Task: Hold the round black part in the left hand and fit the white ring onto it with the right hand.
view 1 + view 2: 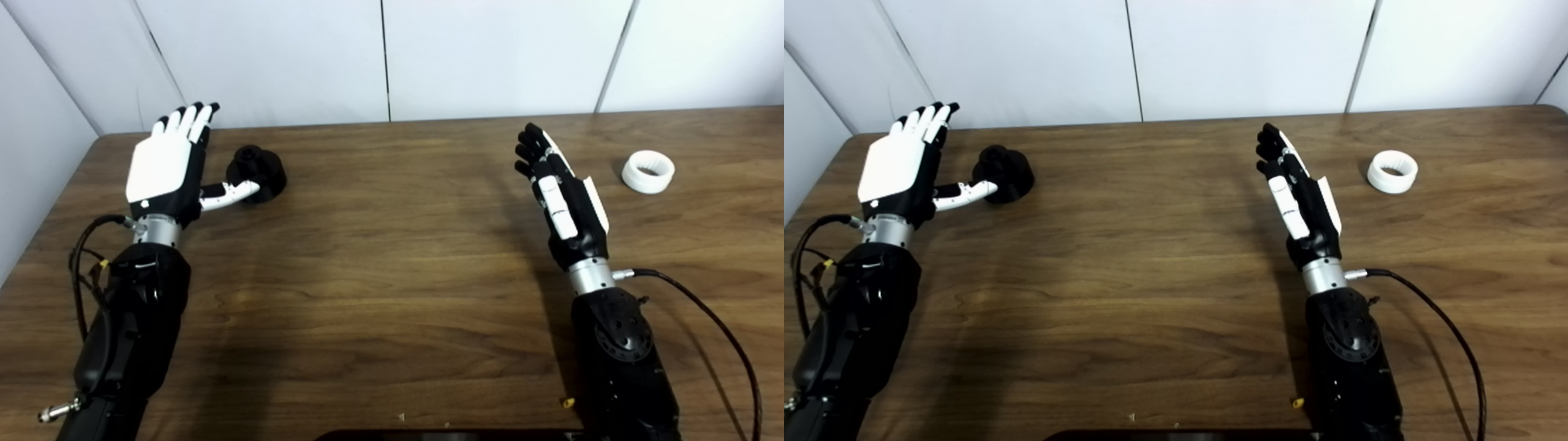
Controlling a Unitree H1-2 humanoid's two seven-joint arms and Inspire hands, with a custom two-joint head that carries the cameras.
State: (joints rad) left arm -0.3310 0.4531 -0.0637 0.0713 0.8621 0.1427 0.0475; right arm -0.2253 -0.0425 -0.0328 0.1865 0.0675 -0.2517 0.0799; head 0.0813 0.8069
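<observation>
Nothing fitted yet: left hand [164, 168] spread beside black part [257, 173], right hand [563, 193] fingers loosely apart, empty, ring [648, 171] lying near it on table [392, 294].

Black round part [256, 173] far left, white ridged ring [648, 171] far right, brown wood-grain table [380, 275], black-and-white hands, white wall panels [490, 55].
</observation>
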